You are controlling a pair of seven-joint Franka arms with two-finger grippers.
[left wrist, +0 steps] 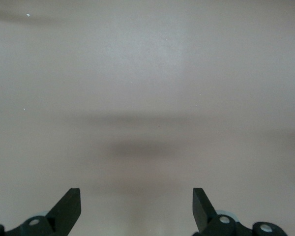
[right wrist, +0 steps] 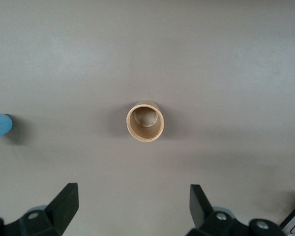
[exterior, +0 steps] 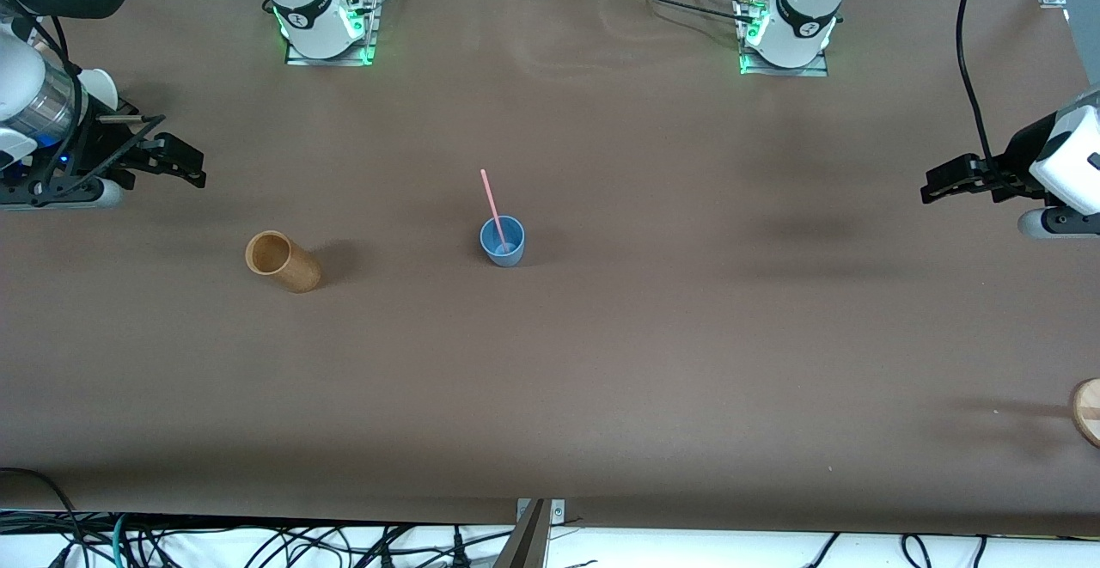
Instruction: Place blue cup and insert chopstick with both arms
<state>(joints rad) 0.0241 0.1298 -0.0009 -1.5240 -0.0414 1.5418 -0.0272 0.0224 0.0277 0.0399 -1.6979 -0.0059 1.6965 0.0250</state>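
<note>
Now I count two cups and one stick: the blue cup [exterior: 503, 241] stands mid-tabletop [exterior: 687, 336] between both pincers, chopstick [exterior: 491, 205] leaning inside; one tan cup [exterior: 283, 262] stands nearer my right pincer [exterior: 176, 160]. Right and left pincer [exterior: 945, 183] are both spread, empty.

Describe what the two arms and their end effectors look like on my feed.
Both arms are white with dark joint rings, on bases lit green. Black cables trail to each. The left end effector and right end effector are black, with two wedge-shaped fingers and pale round fittings at their roots.
</note>
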